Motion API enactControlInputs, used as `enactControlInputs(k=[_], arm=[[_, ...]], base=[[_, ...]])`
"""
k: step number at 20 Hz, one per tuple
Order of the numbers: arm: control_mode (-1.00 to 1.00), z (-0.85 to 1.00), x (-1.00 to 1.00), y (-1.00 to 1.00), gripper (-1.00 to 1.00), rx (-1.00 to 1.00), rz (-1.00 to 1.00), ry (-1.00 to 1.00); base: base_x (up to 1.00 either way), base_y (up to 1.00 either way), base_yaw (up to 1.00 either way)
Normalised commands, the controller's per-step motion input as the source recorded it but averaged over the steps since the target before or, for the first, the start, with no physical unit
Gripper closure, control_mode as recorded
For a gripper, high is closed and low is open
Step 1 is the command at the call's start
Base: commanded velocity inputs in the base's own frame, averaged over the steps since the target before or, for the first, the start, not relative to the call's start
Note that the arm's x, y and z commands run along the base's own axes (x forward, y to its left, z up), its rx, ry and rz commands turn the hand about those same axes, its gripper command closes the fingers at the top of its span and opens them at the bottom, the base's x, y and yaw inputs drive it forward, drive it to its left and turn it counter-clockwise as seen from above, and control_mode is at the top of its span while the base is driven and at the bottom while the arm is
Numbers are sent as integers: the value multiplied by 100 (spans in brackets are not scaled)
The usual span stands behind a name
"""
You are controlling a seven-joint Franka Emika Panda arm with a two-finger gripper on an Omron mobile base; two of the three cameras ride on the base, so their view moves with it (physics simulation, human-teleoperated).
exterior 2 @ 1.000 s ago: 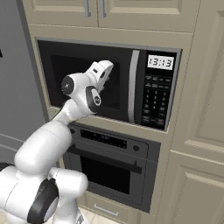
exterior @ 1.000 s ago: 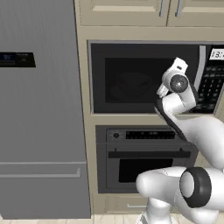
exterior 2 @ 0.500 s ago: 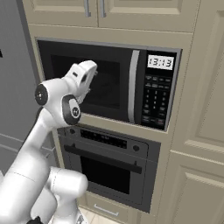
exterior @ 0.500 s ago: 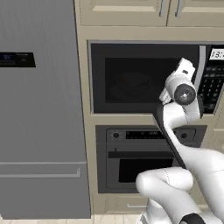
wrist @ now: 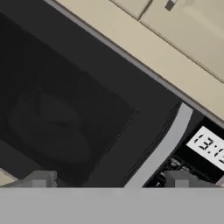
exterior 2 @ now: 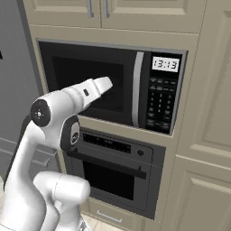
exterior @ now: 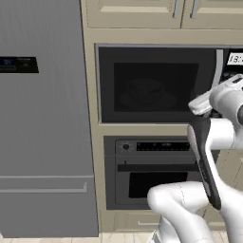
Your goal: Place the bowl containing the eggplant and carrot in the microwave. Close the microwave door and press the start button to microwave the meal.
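Note:
The microwave (exterior: 156, 85) is built into the cabinet wall, and the microwave door (exterior 2: 90, 85) is shut. Through its dark window I faintly make out the bowl (exterior: 144, 90) (wrist: 52, 124) on the turntable. The eggplant and carrot cannot be made out through the glass. My gripper (wrist: 111, 181) hangs in front of the door, pointing at it, open with nothing between its fingertips (wrist: 39, 179). From the right base view, the hand (exterior 2: 101, 85) sits left of the curved handle (exterior 2: 136, 88). The keypad (exterior 2: 162, 103) and display (exterior 2: 164, 64) are to the right.
An oven (exterior: 156, 175) with a horizontal handle sits directly under the microwave. A tall grey fridge (exterior: 42, 118) stands to the left. Beige cabinet doors (exterior 2: 103, 11) run above, and more beige panels (exterior 2: 203, 135) stand to the right.
The arm's elbow has swung outward and the hand has dipped slightly while staying in front of the door. The door stays shut.

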Motion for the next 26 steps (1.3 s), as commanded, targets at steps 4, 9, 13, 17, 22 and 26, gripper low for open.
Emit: enactControlInputs(k=[4, 9, 13, 17, 22, 26], arm=[[-100, 0, -66, -14, -100, 84, -27, -22], [-100, 10, -79, -19, -100, 86, -25, -7], [-100, 2, -38, -67, -100, 45, 1, 6], [-100, -2, -15, -20, 100, 19, 4, 1], [-100, -31, -13, -1, 100, 9, -2, -9], [-100, -31, 0, -5, 100, 47, -11, -15]], base=[[0, 0, 0], [0, 0, 0], [0, 0, 0], [0, 0, 0], [0, 0, 0], [0, 0, 0]])
